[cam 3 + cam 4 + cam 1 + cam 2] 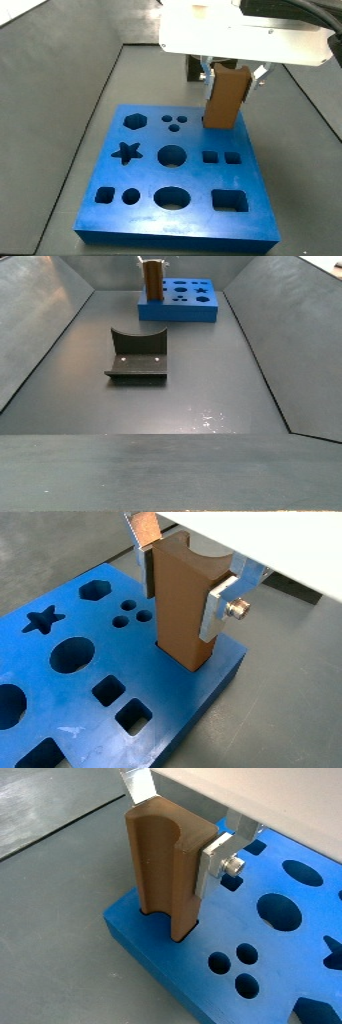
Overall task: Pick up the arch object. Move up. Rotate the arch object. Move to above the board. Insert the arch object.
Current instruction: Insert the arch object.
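Board (147, 205): large blue slab with star, hexagon, circle and square cut-outs, flat on the grey floor. Fixture (138, 357): dark bracket, well apart from the board. Arch object (185, 604): tan-brown block, upright, its lower end sunk in a slot at the board's corner. My gripper (182, 572): above the board, fingers (215, 858) clamped on the arch object's upper part.

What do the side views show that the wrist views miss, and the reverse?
Only a side view shows the fixture on the floor and the whole board. Only the wrist views show up close the fingers clamping the arch object and its lower end in a cut-out at the board's corner. Both show the gripper holding it upright over the board.
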Available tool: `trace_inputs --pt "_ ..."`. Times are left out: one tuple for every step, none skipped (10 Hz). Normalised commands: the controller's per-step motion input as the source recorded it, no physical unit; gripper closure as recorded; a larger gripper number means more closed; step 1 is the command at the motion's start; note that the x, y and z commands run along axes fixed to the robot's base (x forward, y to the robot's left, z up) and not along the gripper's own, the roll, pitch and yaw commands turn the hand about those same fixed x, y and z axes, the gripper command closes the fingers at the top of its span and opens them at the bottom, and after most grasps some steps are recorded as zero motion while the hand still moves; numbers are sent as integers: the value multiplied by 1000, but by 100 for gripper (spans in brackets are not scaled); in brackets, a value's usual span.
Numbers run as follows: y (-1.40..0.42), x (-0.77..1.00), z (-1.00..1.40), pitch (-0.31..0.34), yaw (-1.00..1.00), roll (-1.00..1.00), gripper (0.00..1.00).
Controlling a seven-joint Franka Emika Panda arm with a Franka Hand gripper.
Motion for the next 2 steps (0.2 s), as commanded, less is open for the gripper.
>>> trace_inputs --pt "0 0 0 9 0 0 100" --pt "0 0 0 0 0 0 100"
